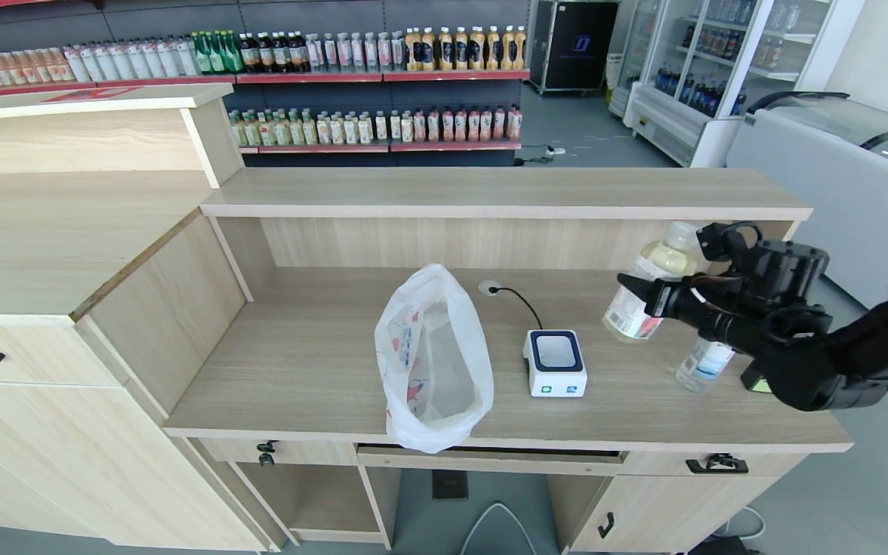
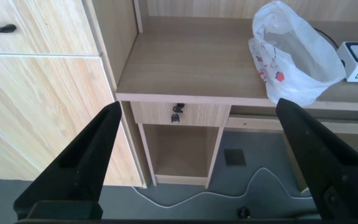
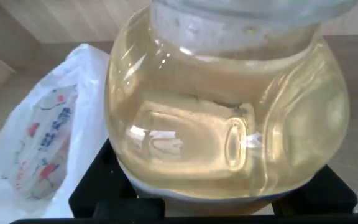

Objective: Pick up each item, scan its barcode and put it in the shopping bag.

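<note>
Head view: the right end effector (image 1: pixel 639 287) grasps a pale yellow drink bottle (image 1: pixel 671 258) above the counter (image 1: pixel 297 370), right of the scanner (image 1: pixel 556 362) and shopping bag (image 1: pixel 432 362). The arm half hides a clear bottle (image 1: pixel 702 366).

Left wrist view: the left end effector (image 2: pixel 199 106) is released, its fingers spread wide. The scanner is cut off at the edge.

Right wrist view: the drink bottle's label is hidden, and dark fingers (image 3: pixel 95 196) flank its base.

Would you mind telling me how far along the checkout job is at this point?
Nothing looks finished: the shopping bag stands open on the counter with no item visible inside. In hand: the right claw grips a yellowish drink bottle, tilted, to the right of the scanner and not yet over it. Left: scanning and bagging that bottle, then the clear bottle standing farther right.
</note>
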Motion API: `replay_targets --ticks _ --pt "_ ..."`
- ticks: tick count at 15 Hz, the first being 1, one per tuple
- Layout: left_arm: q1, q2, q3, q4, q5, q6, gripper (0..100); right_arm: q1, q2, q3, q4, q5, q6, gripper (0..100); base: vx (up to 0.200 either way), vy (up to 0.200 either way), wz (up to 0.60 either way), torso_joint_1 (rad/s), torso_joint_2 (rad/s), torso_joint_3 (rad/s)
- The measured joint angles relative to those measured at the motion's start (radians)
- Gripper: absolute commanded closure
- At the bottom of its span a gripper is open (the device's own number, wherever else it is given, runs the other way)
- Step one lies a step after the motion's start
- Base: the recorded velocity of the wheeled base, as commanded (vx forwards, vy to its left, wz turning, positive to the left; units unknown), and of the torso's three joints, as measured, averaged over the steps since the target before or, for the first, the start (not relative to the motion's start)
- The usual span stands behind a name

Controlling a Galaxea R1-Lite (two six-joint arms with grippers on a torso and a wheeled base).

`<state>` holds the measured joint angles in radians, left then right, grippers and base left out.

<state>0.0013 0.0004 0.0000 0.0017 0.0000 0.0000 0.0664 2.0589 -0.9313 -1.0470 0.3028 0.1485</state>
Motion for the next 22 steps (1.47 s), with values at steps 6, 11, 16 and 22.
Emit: replay_targets --ticks 6,11,16,22 --pt "0.000 0.000 0.000 0.000 0.000 0.000 0 -0.013 -0.623 0.181 0.418 0.737 0.250 100 0.000 0.000 0.00 0.000 0.00 0.000" --pt "0.000 0.000 0.000 0.000 0.000 0.000 0 0.137 -0.835 0.234 0.455 0.894 0.359 100 0.000 0.000 0.00 0.000 0.00 0.000" --pt "0.000 0.000 0.000 0.000 0.000 0.000 0 0.184 -0.879 0.198 0.502 0.906 0.402 100 0.000 0.000 0.00 0.000 0.00 0.000" --pt "0.000 0.000 0.000 0.000 0.000 0.000 0 0.190 -0.928 0.230 0.549 0.916 0.429 100 0.000 0.000 0.00 0.000 0.00 0.000"
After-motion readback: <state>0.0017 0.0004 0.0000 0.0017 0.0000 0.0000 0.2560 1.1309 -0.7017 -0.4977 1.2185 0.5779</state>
